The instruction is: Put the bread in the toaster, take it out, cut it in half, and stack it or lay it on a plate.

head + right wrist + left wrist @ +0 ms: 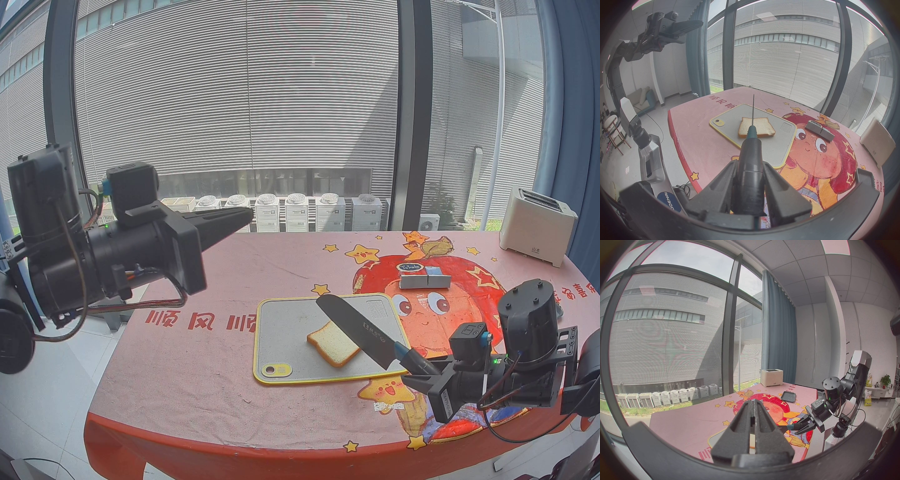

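A slice of bread [333,344] [756,126] lies flat on the grey, yellow-rimmed cutting board [287,331] [775,147]. My right gripper [425,375] [751,175], near the table's front right, is shut on the handle of a black-bladed knife [362,328] [752,109]. The blade hangs over the slice, pointing toward the far left, and I cannot tell whether it touches. My left gripper [240,215] [753,410] is shut and empty, held high above the table's left side. The white toaster [537,226] [771,377] stands at the far right corner.
A small grey block [425,277] [820,129] lies behind the board on the printed pink tablecloth. A dark tray [788,396] rests near the table's right edge. Windows stand right behind the table. The table's left half holds nothing under the raised left arm.
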You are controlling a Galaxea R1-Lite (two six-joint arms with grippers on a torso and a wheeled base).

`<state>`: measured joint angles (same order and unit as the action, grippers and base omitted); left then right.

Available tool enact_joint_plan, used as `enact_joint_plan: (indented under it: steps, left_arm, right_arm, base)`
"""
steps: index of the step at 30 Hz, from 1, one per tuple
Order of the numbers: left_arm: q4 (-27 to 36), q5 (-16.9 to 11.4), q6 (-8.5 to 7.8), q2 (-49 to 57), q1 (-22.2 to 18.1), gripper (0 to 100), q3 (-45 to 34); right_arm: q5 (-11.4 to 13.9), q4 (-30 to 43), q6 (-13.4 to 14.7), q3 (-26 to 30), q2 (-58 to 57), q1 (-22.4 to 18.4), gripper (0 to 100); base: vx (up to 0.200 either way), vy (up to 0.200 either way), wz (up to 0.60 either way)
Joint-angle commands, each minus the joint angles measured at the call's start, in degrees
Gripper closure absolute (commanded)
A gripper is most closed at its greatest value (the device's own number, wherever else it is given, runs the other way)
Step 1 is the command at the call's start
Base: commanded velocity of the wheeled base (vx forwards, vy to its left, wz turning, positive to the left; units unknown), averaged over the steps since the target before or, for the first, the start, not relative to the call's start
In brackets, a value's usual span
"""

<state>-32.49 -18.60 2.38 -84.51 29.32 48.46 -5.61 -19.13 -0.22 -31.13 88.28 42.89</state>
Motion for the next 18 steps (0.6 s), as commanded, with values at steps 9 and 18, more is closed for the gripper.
enact_joint_plan:
  steps: [9, 18]
  left_arm:
    - [-6.5, 1.0, -0.36, -9.5, 1.1, 100, 1.4]
    - [-6.6, 0.7, -2.47, -9.8, 1.1, 100, 5.4]
  right_arm:
    - [-1.8, 0.4, 0.0, -1.6, 0.9, 0.9, 100]
    - [-2.5, 9.4, 0.0, -10.8, 1.9, 0.3, 100]
  base:
    - [0.0, 0.0, 0.0]
    - [0.0, 0.0, 0.0]
